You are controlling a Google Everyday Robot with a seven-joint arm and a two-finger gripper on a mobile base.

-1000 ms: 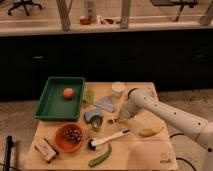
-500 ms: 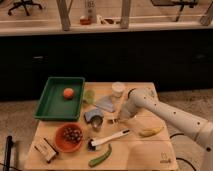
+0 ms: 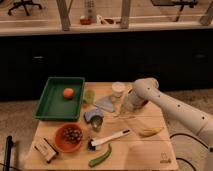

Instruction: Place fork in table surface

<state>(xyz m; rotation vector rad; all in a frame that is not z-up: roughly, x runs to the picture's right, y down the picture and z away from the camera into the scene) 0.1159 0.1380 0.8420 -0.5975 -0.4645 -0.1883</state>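
Observation:
My gripper (image 3: 127, 106) hangs over the middle of the light wooden table surface (image 3: 142, 150), at the end of the white arm that reaches in from the right. It is shut on the fork (image 3: 120, 110), a slim pale utensil that slants from the fingers down toward the tabletop. Whether the fork's lower tip touches the wood I cannot tell.
A green tray (image 3: 52, 107) with an orange fruit (image 3: 68, 93) lies at the back left. Near the gripper stand a white cup (image 3: 118, 88), a green cup (image 3: 89, 96) and a blue-grey object (image 3: 104, 104). In front lie a white-handled tool (image 3: 111, 138), a banana (image 3: 151, 132), a green pod (image 3: 100, 156) and a red bowl (image 3: 69, 137).

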